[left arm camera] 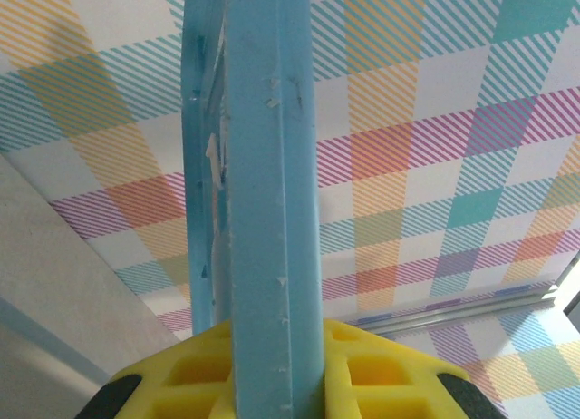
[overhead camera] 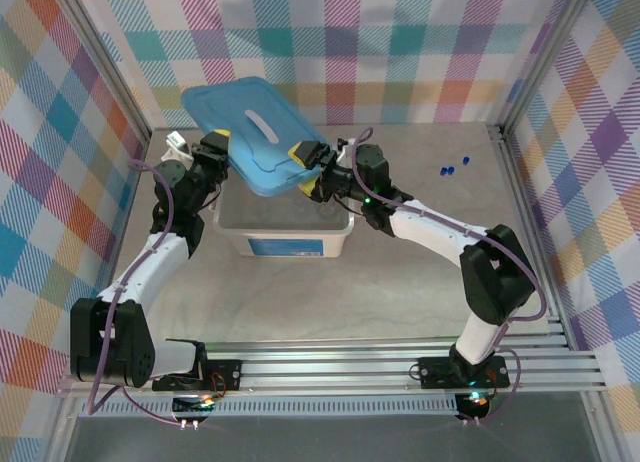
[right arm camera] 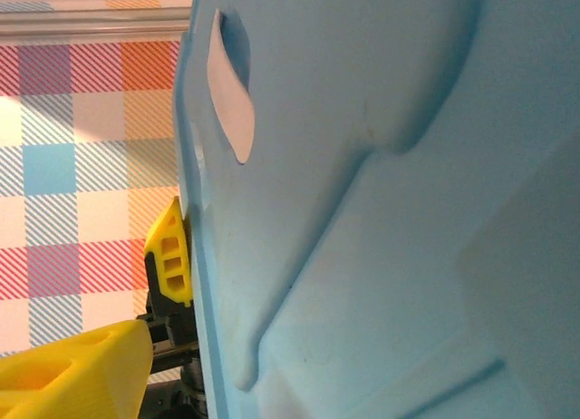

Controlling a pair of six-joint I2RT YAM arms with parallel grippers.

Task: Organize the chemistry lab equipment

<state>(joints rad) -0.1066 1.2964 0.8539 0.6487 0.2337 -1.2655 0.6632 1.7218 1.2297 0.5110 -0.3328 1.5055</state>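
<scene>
The flat blue lid [overhead camera: 255, 132] hangs tilted above the white tub [overhead camera: 285, 232]. My left gripper [overhead camera: 214, 144] is shut on the lid's left edge. In the left wrist view the lid's rim [left arm camera: 267, 210] stands upright between the yellow fingers [left arm camera: 381, 374]. My right gripper [overhead camera: 308, 164] is at the lid's right corner, jaws either side of the rim. One yellow finger [right arm camera: 82, 374] stands a little off the lid [right arm camera: 381, 210], so this gripper is open. Small blue-capped pieces of lab equipment [overhead camera: 455, 168] lie on the table at the back right.
The tub stands mid-table between both arms, with a blue label on its near wall. Checked cloth walls and metal frame posts [overhead camera: 520, 112] enclose the table. Aluminium rails [overhead camera: 400, 357] run along the near edge by the arm bases.
</scene>
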